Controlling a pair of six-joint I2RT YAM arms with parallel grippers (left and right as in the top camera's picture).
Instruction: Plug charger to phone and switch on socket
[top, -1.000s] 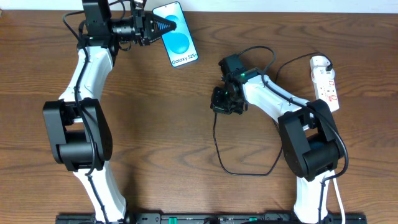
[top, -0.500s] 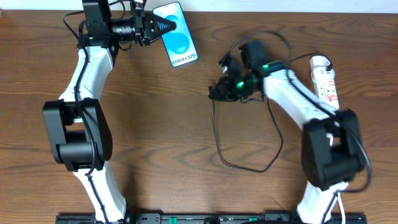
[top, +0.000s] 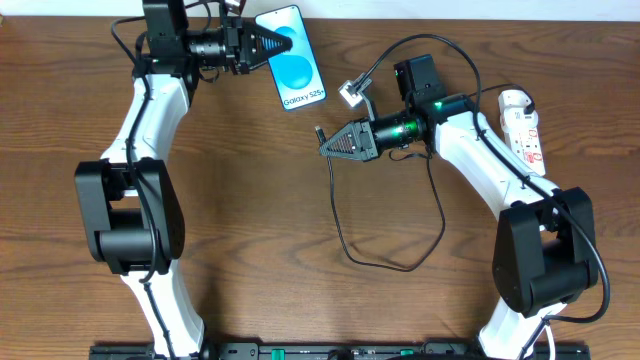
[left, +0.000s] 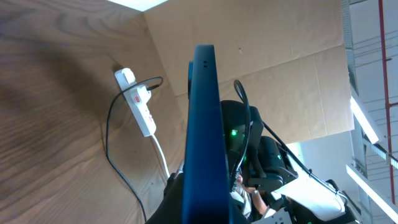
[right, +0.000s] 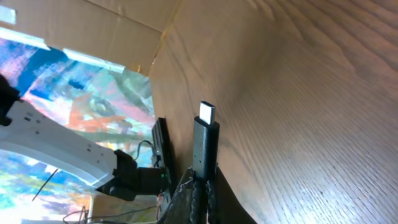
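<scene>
I was at the plugging-in step. My right gripper (top: 328, 146) was closed on the charger (top: 334, 205) just behind its plug tip (right: 206, 130), which stood clear of my fingertips with the metal end bare. My left gripper (top: 272, 43) was clamped on the upper part of the phone (top: 293, 68), screen up in the overhead view, its lower short edge slanting toward my right arm. From the left wrist I saw the phone only edge-on, held up well clear of the table (top: 250, 220).

A clear gap lay between the tip and the phone's lower edge. I judged the next move called for turning the tip to line up with that short edge, where I took the port to be, then closing the gap straight along the phone's length while my left arm braced it.

The phone was near the table's far edge, so there was little room behind it. Bare wood lay open between my 2 arms. The slack cable looped loosely toward me. The socket (top: 523, 130) lay well apart on my right, not yet switched as far as I could judge.
</scene>
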